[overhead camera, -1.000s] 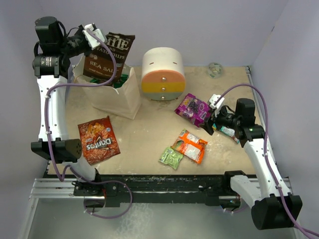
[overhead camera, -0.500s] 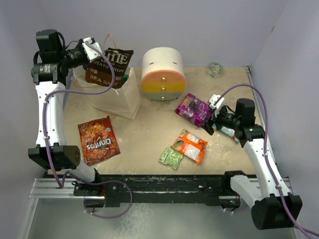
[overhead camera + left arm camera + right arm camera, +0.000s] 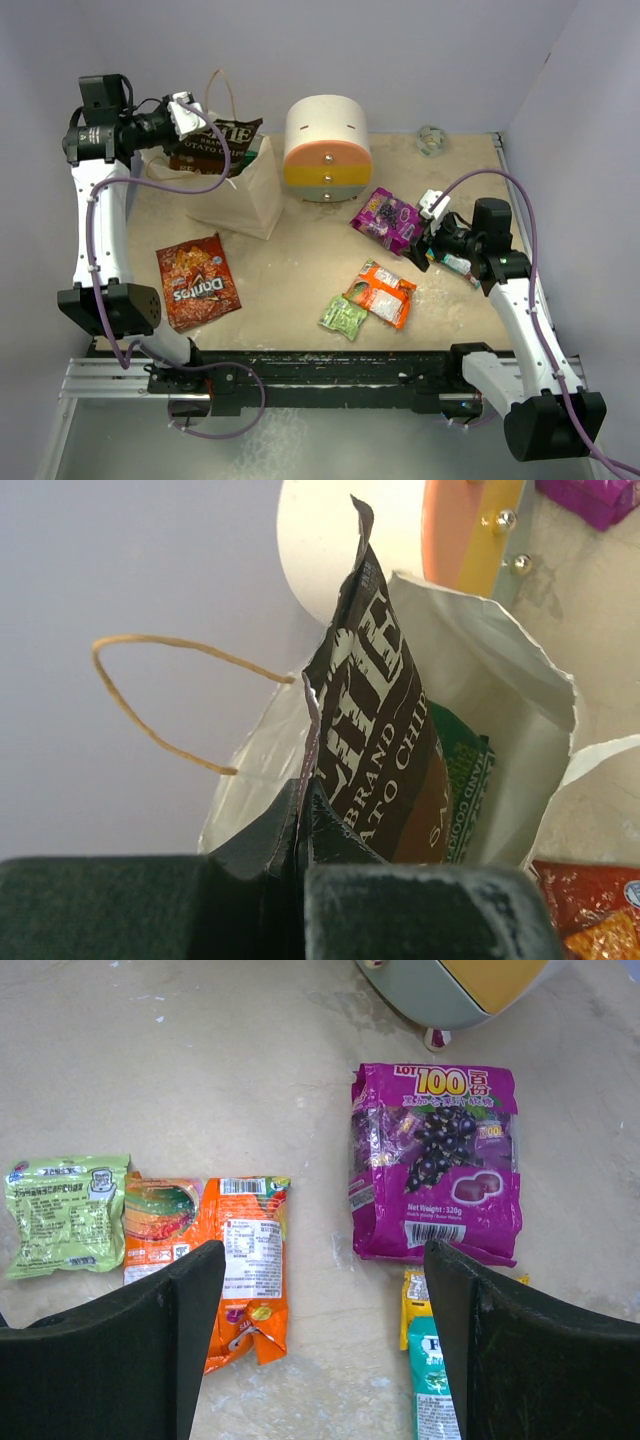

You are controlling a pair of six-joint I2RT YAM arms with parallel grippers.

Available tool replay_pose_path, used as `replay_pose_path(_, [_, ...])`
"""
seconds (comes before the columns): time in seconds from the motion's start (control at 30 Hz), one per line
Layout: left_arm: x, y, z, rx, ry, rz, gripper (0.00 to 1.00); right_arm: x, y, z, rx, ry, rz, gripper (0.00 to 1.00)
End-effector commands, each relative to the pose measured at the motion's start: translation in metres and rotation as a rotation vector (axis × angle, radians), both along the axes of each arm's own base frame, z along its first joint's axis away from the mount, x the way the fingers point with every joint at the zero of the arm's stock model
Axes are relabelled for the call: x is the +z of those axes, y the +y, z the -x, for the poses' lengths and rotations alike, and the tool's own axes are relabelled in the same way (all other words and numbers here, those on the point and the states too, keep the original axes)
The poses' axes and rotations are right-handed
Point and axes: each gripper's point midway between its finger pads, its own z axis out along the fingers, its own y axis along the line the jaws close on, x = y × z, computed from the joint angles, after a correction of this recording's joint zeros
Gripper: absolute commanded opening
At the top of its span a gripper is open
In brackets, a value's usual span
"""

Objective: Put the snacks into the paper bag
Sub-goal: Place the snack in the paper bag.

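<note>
Doritos: flat on the table, near left, well apart from the other loose packets.
lime packet: flat, near centre, its edge touching the orange packet.
orange packet: flat, just beyond the lime packet, back label up.
right gripper: jaws spread wide with nothing between them; it hovers above bare table between the orange packet and the purple packet.
teal packet: on the table by the right finger, mostly hidden by it (only one end shows).
yellow packet: small, touching the teal packet and just beside the purple packet's near edge.
purple packet: flat, right of centre, near the foot of the drum.
bag: standing open at the far left, tan handles looped up.
brown packet: upright, its lower part inside the bag's mouth and its top sticking out.
green packet: inside the bag, just beside the brown packet.
left gripper: jaws pressed together on the brown packet's top corner, above the bag's mouth.
drum: round, white, with pastel drawers, far centre, just right of the bag.
</note>
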Motion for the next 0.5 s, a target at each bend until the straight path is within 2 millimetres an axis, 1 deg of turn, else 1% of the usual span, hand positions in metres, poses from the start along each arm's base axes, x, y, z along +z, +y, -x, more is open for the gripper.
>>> replay_pose_path(0.0, [-0.006, 0.000, 0.001, -0.046, -0.025, -0.040, 0.00, 0.006, 0.001, -0.001, 0.016, -0.037, -0.001, 0.83])
replay_pose_path(0.27, [-0.026, 0.004, -0.002, -0.048, 0.023, -0.072, 0.01, 0.003, 0.001, -0.002, 0.015, -0.028, -0.002, 0.83])
replay_pose_path(0.37, [-0.028, 0.001, -0.001, -0.063, 0.041, -0.047, 0.00, 0.003, 0.001, -0.003, 0.017, -0.027, -0.001, 0.83])
replay_pose_path(0.47, [-0.023, -0.006, 0.001, -0.086, 0.053, 0.002, 0.00, 0.003, 0.002, -0.003, 0.019, -0.026, -0.002, 0.83])
